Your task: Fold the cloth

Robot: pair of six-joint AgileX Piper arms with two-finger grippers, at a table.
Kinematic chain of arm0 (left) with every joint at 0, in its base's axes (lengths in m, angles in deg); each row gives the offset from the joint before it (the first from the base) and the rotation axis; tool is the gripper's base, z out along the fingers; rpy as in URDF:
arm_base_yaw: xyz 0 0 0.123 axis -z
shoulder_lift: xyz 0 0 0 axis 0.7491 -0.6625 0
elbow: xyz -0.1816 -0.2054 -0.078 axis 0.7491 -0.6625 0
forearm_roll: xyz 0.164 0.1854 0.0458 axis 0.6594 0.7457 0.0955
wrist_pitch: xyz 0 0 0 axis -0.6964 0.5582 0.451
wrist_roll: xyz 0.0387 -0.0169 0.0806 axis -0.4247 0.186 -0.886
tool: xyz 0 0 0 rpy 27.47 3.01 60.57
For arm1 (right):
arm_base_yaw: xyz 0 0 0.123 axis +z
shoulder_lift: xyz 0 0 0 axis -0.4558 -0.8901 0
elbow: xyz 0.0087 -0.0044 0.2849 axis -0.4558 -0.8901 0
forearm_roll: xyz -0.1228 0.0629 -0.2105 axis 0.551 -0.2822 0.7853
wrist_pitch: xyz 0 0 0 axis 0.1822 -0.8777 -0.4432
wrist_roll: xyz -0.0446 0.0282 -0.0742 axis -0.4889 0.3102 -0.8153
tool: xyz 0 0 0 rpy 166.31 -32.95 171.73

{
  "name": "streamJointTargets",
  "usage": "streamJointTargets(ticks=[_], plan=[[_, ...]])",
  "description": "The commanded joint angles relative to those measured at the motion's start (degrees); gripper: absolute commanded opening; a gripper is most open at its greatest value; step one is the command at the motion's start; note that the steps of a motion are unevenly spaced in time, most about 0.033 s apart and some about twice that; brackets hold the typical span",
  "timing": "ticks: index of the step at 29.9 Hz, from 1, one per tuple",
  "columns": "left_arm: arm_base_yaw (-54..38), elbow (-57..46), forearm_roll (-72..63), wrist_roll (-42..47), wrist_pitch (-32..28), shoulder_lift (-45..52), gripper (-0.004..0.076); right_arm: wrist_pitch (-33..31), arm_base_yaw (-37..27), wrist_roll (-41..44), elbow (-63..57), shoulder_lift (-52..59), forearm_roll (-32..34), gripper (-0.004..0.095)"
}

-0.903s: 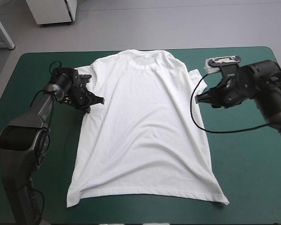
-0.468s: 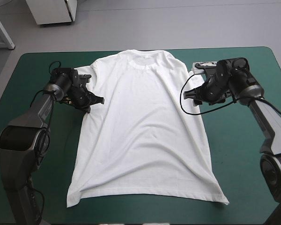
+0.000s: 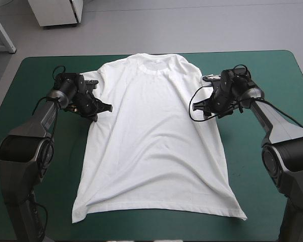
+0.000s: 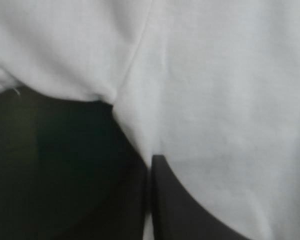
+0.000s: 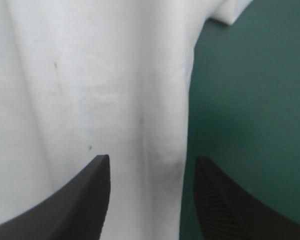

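High view: a white short-sleeved T-shirt [image 3: 154,146] lies spread flat on the teal-green table [image 3: 272,171], collar toward the far edge. The left claw [image 3: 102,108] and right claw [image 3: 204,103] flank it below the sleeves, seemingly to fold the sides inward.

Left wrist view: the left claw pinches the shirt's edge.

Right wrist view: the right claw stands spread, straddling the side edge.

The table [image 3: 272,63], under its teal-green cover [image 3: 33,75], carries one white T-shirt [image 3: 156,136] spread flat across its middle. The collar points to 12 o'clock and the hem to 6 o'clock, with bare cover at 3 and 9 o'clock.
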Motion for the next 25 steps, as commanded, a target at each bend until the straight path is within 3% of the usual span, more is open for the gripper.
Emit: streamJointTargets(ticks=[1, 13, 16, 18, 25], plan=[[-0.06, 0.94, -2.01, 0.08, -3.04, 1.73, -0.0009, 0.99, -0.43, -0.59, 4.29, 0.75, -0.48, 0.0437], [-0.06, 0.94, -2.22, 0.08, -3.66, 1.73, -0.0009, -5.55, -0.43, 0.80, 5.53, -5.95, 0.56, 0.0391], [-0.06, 0.94, -2.22, 0.08, -3.66, 1.73, -0.0009, -7.06, -0.43, 0.90, 5.53, -6.74, 0.31, 0.0218], [-0.06, 0.94, -2.22, 0.08, -3.66, 1.73, -0.0009, -7.65, -0.31, 0.26, 5.80, -6.74, 0.31, 0.0003], [-0.06, 5.68, -5.38, -2.43, -0.63, 2.78, -0.0009, -8.74, -0.31, 0.25, 11.16, -3.92, 0.30, -0.0019]])
